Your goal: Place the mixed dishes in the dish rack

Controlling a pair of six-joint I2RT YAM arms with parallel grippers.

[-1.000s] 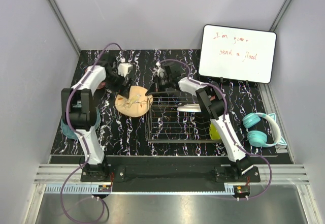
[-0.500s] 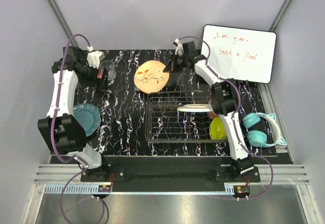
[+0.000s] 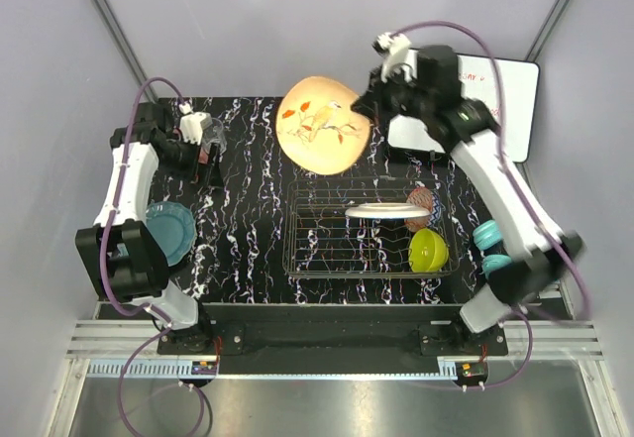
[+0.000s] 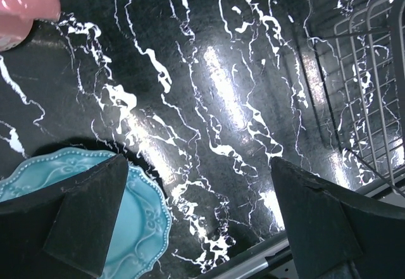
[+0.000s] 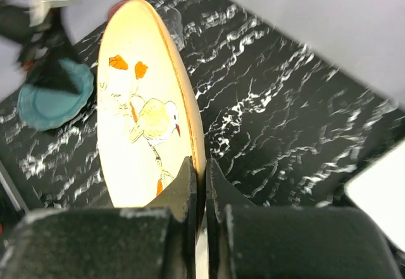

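Two white-and-black arms rise from bases at the near edge. The left arm folds at a low elbow close to its base, then reaches up along the left side. Its wrist bends inward, and the left pincer has its two dark fingers spread wide with nothing between them. The right arm stretches long and high toward the far side, wrist turned left. The right pincer is clamped tight on the rim of a raised, tilted plate.

A black, white-veined tabletop carries a whiteboard at its far right, with teal headphones nearer.
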